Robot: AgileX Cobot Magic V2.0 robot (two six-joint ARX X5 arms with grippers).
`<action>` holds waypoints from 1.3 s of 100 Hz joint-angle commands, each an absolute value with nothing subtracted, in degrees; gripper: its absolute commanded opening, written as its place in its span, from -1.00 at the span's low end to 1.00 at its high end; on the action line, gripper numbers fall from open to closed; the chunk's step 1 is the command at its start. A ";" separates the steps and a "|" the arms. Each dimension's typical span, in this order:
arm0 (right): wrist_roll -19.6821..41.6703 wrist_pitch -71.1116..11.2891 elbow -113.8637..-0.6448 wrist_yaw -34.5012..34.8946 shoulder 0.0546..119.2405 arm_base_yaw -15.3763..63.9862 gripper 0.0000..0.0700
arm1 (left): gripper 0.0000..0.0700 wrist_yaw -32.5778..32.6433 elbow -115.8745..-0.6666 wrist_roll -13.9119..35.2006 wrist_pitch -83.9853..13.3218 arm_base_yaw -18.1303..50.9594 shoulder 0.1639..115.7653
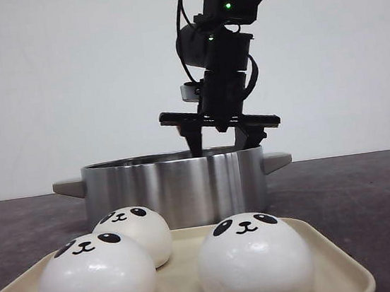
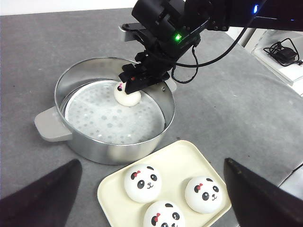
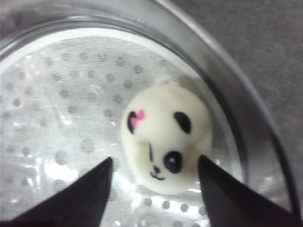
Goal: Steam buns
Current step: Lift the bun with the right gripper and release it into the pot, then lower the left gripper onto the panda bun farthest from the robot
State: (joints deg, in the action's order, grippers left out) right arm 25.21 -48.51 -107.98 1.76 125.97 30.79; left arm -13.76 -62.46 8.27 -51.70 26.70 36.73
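Your right gripper [image 3: 154, 189] is reaching down into the round stainless-steel steamer pot [image 2: 113, 111], and one glossy white panda-faced bun [image 3: 165, 138] sits on the perforated white liner [image 2: 102, 118] directly between its black fingers [image 3: 80, 198]. In the right wrist view the fingers stand apart, one on each side of the bun, with a sliver of liner showing on the left finger's side; on the other side the finger looks to be at or just beside the bun, and you cannot tell whether it touches. So the bun appears to be resting on the liner, not clamped.

The bun is a squat dome with no real long axis, its face turned up and tilted toward the fingers. It lies toward the far right part of the pot, near the wall. That wall is what your next move turns on: judged from here, lift straight up so the fingers clear both the bun and the rim.

Three more panda-faced buns [image 2: 143, 183] wait on the cream rectangular tray [image 2: 176, 153] just in front of the pot. Your left gripper [image 2: 151, 201] hangs above the tray's near side, fingers wide apart and holding nothing, so it seems the nearer arm for those.
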 commanded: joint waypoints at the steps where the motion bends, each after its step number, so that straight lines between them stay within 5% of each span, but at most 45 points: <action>1: 25.71 -47.77 -109.73 1.58 127.70 30.98 0.18 | 0.67 -13.69 -63.31 7.75 -51.51 27.03 36.99; 35: 17.37 -53.10 -122.28 0.27 120.49 34.06 0.11 | 0.67 -13.74 -63.31 8.95 -52.27 27.03 37.54; 42: 13.91 -53.89 -122.80 -2.48 115.98 35.99 -0.22 | 0.67 -13.74 -63.29 10.79 -52.86 27.03 38.30; 52: 10.09 -55.59 -122.80 -9.23 108.79 39.51 -1.00 | 0.67 -13.76 -63.24 15.03 -54.89 27.03 40.21; 82: 9.61 -62.41 -122.80 -23.33 90.00 51.44 -0.99 | 0.67 -14.68 -58.46 22.44 -59.75 31.00 48.66; 104: 10.72 -72.05 -122.80 -32.97 80.34 60.69 -1.00 | 0.67 -13.30 -53.06 24.91 -52.07 37.58 56.31; 130: 19.27 -81.62 -122.52 -43.16 72.99 68.90 -1.00 | 0.67 -9.45 -53.06 26.09 -42.35 40.38 69.12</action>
